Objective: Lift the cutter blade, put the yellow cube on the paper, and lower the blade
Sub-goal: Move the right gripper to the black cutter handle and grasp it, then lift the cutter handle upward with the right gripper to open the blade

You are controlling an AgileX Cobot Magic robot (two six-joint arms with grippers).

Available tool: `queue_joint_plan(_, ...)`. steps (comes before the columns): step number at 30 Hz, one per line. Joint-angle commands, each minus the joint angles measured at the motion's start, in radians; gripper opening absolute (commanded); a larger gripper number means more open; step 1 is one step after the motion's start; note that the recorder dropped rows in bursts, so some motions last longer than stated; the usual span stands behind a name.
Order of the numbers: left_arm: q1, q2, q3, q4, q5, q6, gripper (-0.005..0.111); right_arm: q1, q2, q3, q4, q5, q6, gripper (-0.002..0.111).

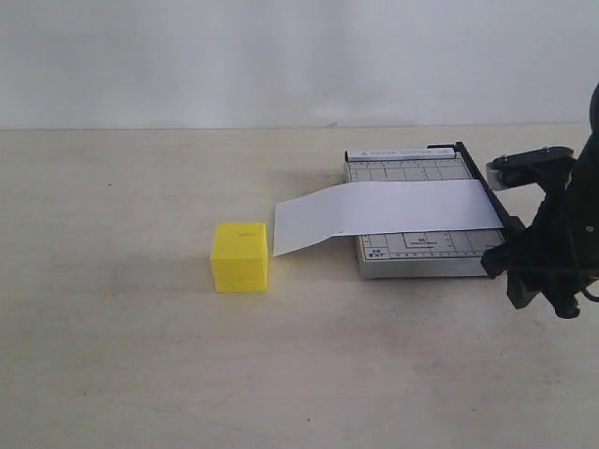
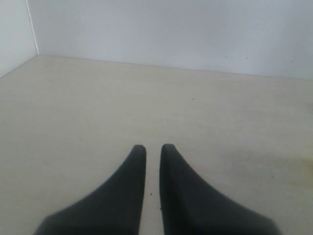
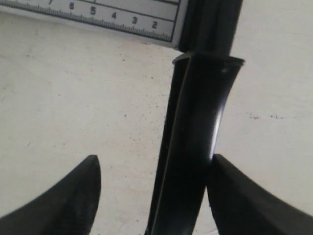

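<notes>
Ruler (image 3: 93,12) reads 6-5-4-3-2; right claw (image 3: 155,159) released astride cutter blade (image 3: 195,147), left claw (image 2: 153,149) clenched.

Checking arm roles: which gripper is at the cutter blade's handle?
The right gripper, open astride the cutter blade handle; the left gripper hangs over bare table, fingers nearly together.

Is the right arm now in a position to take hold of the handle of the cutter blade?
Probably yes. The right pincer is open, and the handle of the cutter blade lies between its jaws, close against one of them; nothing else stands in the way.
</notes>
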Motion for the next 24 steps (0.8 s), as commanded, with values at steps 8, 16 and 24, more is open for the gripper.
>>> queue_joint_plan(8,0.001,-0.002,-0.003,-0.008,-0.011,-0.009,0.011,-0.003,0.042,-0.003,-0.025,-0.029,-0.010,0.045)
queue_joint_plan(16,0.001,-0.002,-0.003,-0.008,-0.011,-0.009,0.011,-0.003,0.039,-0.003,-0.074,-0.010,0.000,0.000)
queue_joint_plan(24,0.001,-0.002,-0.003,-0.008,-0.011,-0.009,0.011,-0.003,-0.064,-0.003,-0.082,-0.051,0.000,0.005)
